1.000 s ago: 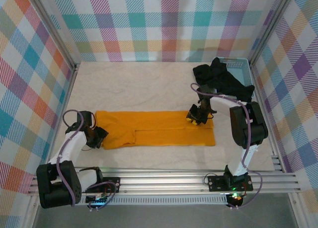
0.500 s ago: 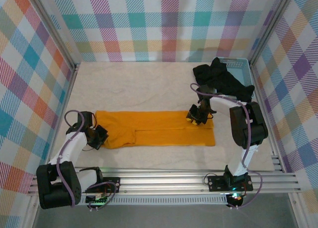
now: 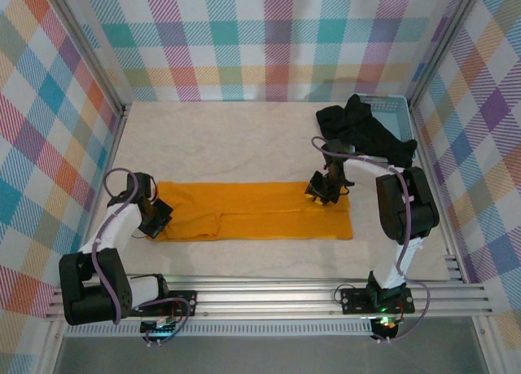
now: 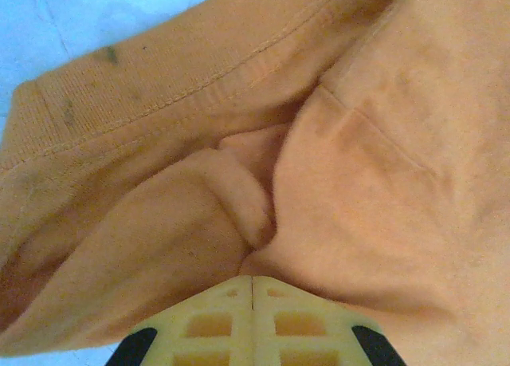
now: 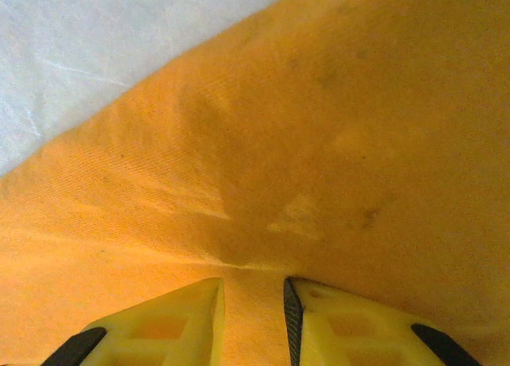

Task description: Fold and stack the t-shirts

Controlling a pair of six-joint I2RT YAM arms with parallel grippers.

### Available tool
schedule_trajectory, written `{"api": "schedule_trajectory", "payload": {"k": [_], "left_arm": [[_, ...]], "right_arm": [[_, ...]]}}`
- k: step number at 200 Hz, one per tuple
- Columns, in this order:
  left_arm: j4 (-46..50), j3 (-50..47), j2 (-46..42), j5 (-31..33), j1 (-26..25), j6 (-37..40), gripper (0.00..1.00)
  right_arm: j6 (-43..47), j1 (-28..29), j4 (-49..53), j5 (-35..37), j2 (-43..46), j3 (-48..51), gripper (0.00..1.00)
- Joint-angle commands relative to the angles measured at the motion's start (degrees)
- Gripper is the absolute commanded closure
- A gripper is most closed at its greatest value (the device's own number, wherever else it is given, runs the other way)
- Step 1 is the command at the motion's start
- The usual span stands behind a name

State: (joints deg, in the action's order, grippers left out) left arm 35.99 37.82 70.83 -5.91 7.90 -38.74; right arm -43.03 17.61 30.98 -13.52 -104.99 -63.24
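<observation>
Lying on the table: the orange t-shirt [image 3: 260,213], which I see as a long folded band running left to right across the near half of the table [image 3: 220,138].
Left gripper: my left gripper [image 3: 156,217] is down at the shirt's left end. On its wrist camera the yellow fingers [image 4: 209,324] are pressed together with a pucker of orange cloth gathered right at their tips, so I read it as clenched on the shirt.
Neckband: the ribbed neckband [image 4: 96,95] curves across the upper left of that wrist view, with pale table surface beyond it.
Right gripper: my right gripper [image 3: 320,193] is down on the shirt's far edge, near its right end. Its wrist camera shows the two fingers [image 5: 171,322] drawn close, with a narrow strip of orange cloth between them and a small ridge rising at the tips. I take it to be only resting on the shirt.
Black pile: the black t-shirts [image 3: 366,129] sit crumpled at the far right, draped over the basket's rim and spilling onto the table. They are near the orange one but not touching it.
Basket: the light blue basket [image 3: 396,105] stands in the far right corner, against the plaid wall [image 3: 260,40].
</observation>
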Motion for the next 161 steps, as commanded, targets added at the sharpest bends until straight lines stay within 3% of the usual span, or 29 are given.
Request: {"api": "schedule_trajectory", "payload": {"k": [1,21,34,57,77,104,132,161], "left_arm": [[0.8,1.2,1.2,1.9,-0.4,1.3,1.00],[2.4,2.1,1.7,5.4,-0.5,1.8,0.90],[4.5,2.9,-0.7,10.0,-1.1,2.1,0.65],[9.3,4.5,-6.6,16.6,-3.4,0.9,0.51],[13.1,5.8,-9.9,17.2,-8.5,-3.2,0.51],[12.0,3.0,-10.4,8.9,-15.5,-13.6,0.56],[2.0,1.3,-3.2,2.1,-16.7,-19.3,0.62],[0.4,8.0,8.8,2.7,-16.8,-18.0,0.64]], "right_arm": [[0.2,0.4,2.5,1.4,0.2,0.0,0.72],[0.6,0.6,2.0,1.6,0.7,0.0,0.71],[1.5,1.3,1.7,2.5,2.2,-0.2,0.67],[2.9,2.5,2.0,5.1,6.0,-0.8,0.61],[3.8,2.5,3.7,8.3,9.7,-0.9,0.57],[5.8,1.7,5.3,10.0,12.2,-0.1,0.57],[9.4,1.4,8.1,10.3,8.8,-1.7,0.61],[11.4,1.1,10.3,10.3,2.5,-4.4,0.64]]}}
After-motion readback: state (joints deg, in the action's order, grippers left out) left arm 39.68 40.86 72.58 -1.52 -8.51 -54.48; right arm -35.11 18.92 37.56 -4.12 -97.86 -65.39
